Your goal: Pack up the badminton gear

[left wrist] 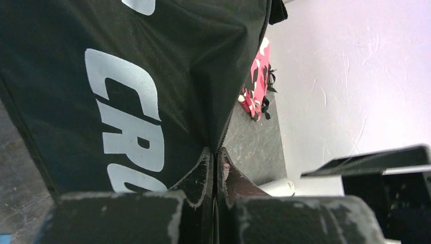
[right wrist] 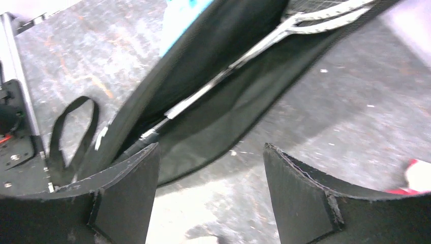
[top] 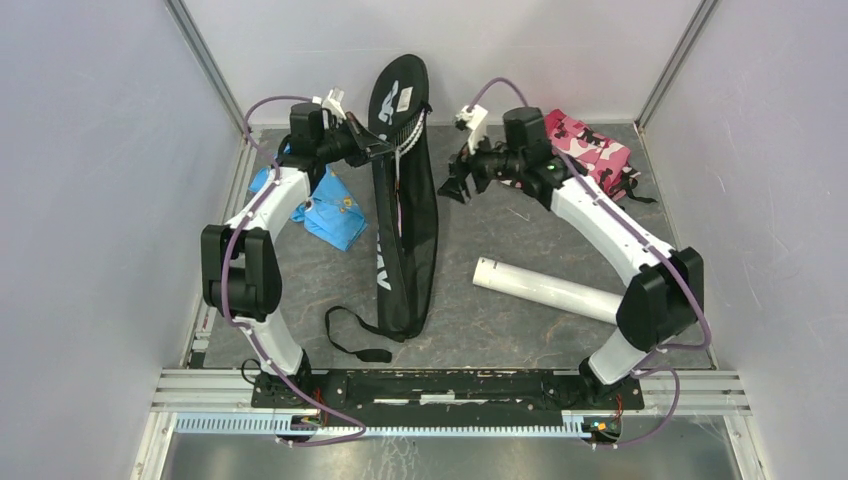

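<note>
Pinching racket bag flap, left hand; right hand open beside it

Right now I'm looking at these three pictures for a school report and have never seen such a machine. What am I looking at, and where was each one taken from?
These are two robot arms bolted side by side at the near edge of a table. The wide picture comes from a camera above and behind them; the other two come from cameras on each wrist, so the dark shapes at the bottom are that arm's own fingers.

On the table lie a long black bag, a white tube, a blue cloth and a pink cloth. A silver racket sits inside the unzipped bag.

The left gripper is shut, pinching the bag's edge and holding it up. The right gripper is open and holds nothing, hovering beside the bag.
</note>
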Action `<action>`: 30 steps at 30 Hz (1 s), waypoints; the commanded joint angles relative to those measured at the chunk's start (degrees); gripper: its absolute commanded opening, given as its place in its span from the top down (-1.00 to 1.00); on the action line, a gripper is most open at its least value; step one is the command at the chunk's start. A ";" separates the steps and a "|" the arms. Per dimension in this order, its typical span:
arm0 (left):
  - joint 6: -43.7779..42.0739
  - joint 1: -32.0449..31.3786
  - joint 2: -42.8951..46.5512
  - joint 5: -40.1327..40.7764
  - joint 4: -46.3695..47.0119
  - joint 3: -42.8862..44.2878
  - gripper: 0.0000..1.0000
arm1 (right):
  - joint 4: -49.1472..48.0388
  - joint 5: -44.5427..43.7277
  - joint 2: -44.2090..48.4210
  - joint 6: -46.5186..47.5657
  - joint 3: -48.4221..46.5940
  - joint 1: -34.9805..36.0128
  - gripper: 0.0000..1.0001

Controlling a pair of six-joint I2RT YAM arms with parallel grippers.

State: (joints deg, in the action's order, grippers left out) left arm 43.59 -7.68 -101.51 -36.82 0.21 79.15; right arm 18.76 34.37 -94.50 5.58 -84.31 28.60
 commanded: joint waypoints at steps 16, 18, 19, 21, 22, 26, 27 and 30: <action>-39.62 -0.10 -6.04 -5.54 -45.09 36.11 0.96 | 9.93 -4.12 10.99 24.68 -3.88 -7.73 -0.65; -42.29 -0.17 -7.22 -5.96 -49.32 38.04 0.96 | 11.41 -4.34 11.92 27.51 -4.10 -7.68 -0.66; -43.83 -0.33 -7.63 -6.07 -51.34 38.77 0.96 | 12.36 -4.51 12.56 28.98 -4.24 -7.66 -0.67; -47.00 -0.68 -8.00 -5.96 -54.74 39.66 0.96 | 13.32 -4.97 13.50 31.60 -4.13 -7.70 -0.69; -48.22 -0.87 -7.95 -5.92 -56.09 39.67 0.96 | 13.80 -5.30 13.99 32.80 -3.98 -7.75 -0.70; -52.09 -2.04 -6.86 -5.84 -59.99 38.73 0.96 | 16.29 -5.63 14.86 38.73 -3.93 -7.60 -0.82; -53.22 -2.49 -6.49 -5.70 -60.90 38.30 0.96 | 17.07 -5.57 14.87 40.12 -3.93 -7.62 -0.84; -55.57 -4.01 -5.30 -4.91 -62.91 37.00 0.96 | 19.06 -5.44 14.72 44.70 -3.83 -7.37 -0.90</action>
State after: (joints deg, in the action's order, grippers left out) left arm -5.41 -9.65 -110.43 -39.55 -59.05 115.20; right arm 34.30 29.39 -80.71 41.89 -86.15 20.80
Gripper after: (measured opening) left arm 0.040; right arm 0.939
